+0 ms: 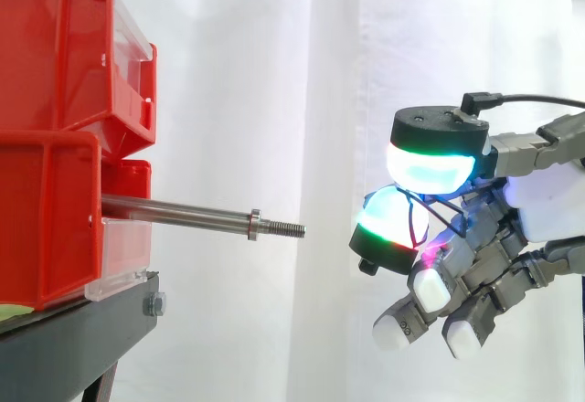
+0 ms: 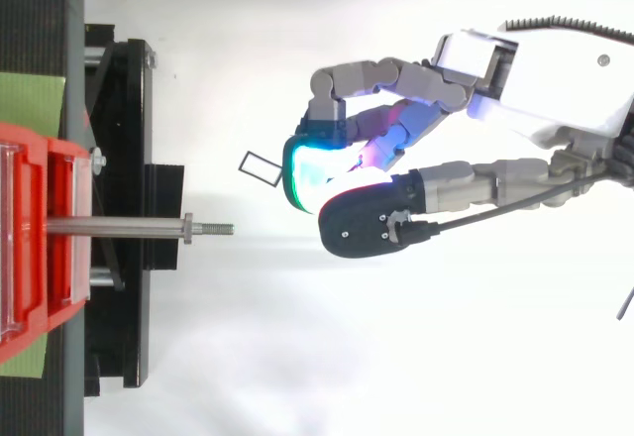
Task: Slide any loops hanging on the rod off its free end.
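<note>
**One loop pinched in the fingers, clear of the rod**

A white curtain hangs behind everything. The work sits at the left on a black stand, with a strip of green mat under the bins. By my count there are two red bins, an upper bin stacked on a lower bin, plus one steel rod, one loop and one hand.

The rod juts out level from the lower bin toward the right, with a nut just short of its threaded free end. The hand hangs out to the right of that end, well apart from it.

Its upper fingers (the ones with pads glowing cyan and green) are closed pad to pad on the thin dark loop. From above, the loop is mostly hidden by the hand; the small rectangular outline past the pads is a mark on the surface beneath, a little to one side of the rod's line. The other fingers curl loosely below, white-tipped, holding nothing.
</note>
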Robot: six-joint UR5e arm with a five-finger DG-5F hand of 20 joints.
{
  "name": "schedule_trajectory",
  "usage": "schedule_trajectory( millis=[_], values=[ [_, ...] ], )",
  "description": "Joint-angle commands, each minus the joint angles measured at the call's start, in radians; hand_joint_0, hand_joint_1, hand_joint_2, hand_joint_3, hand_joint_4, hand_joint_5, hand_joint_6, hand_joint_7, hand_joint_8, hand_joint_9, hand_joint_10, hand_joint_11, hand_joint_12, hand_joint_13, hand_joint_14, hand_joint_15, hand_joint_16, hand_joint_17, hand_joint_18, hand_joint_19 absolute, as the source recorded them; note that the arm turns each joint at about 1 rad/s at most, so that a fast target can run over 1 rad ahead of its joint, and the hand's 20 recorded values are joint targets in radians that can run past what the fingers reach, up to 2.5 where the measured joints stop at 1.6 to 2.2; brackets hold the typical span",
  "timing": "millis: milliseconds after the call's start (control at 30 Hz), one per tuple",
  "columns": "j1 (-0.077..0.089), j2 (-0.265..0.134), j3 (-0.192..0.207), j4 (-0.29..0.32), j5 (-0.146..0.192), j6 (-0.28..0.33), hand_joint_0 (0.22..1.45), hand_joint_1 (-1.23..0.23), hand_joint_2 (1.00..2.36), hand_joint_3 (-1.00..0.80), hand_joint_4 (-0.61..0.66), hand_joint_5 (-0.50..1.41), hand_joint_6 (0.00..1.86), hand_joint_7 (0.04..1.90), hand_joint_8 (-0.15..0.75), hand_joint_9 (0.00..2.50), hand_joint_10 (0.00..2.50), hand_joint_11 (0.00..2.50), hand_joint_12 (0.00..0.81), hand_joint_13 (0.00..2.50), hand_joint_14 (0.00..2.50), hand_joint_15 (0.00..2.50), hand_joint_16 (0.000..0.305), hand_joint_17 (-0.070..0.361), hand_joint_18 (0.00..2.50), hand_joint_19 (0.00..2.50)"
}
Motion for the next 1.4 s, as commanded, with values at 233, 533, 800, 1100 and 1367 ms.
schedule_trajectory(
  millis=[233, 533, 800, 1100, 1367],
  values=[
    [0.001, -0.001, -0.001, -0.001, 0.0, 0.0, 0.6, -0.58, 1.01, -0.35, 0.17, -0.03, 0.5, 1.45, 0.25, 0.96, 0.01, 0.26, 0.302, 0.61, 0.0, 0.05, 0.044, 0.1, 0.69, 0.49],
    [0.001, -0.001, -0.001, -0.005, 0.0, 0.0, 0.58, -0.53, 1.02, -0.19, 0.21, -0.02, 0.5, 1.43, 0.254, 0.95, 0.01, 0.2, 0.321, 0.6, 0.0, 0.06, 0.049, 0.109, 0.68, 0.53],
    [0.001, -0.001, -0.002, -0.016, 0.0, 0.0, 0.58, -0.45, 1.01, -0.23, 0.24, -0.02, 0.5, 1.39, 0.271, 0.94, 0.01, 0.18, 0.337, 0.6, 0.0, 0.05, 0.052, 0.117, 0.68, 0.52],
    [0.001, -0.001, -0.002, -0.018, 0.0, 0.0, 0.57, -0.45, 1.02, -0.28, 0.23, -0.03, 0.5, 1.39, 0.257, 0.94, 0.01, 0.2, 0.314, 0.59, 0.0, 0.06, 0.047, 0.106, 0.66, 0.54],
    [0.001, 0.001, -0.002, -0.018, 0.0, 0.0, 0.59, -0.64, 1.02, -0.23, 0.15, -0.03, 0.5, 1.56, 0.273, 0.94, 0.01, 0.28, 0.315, 0.62, 0.0, 0.06, 0.045, 0.102, 0.7, 0.5]
  ],
)
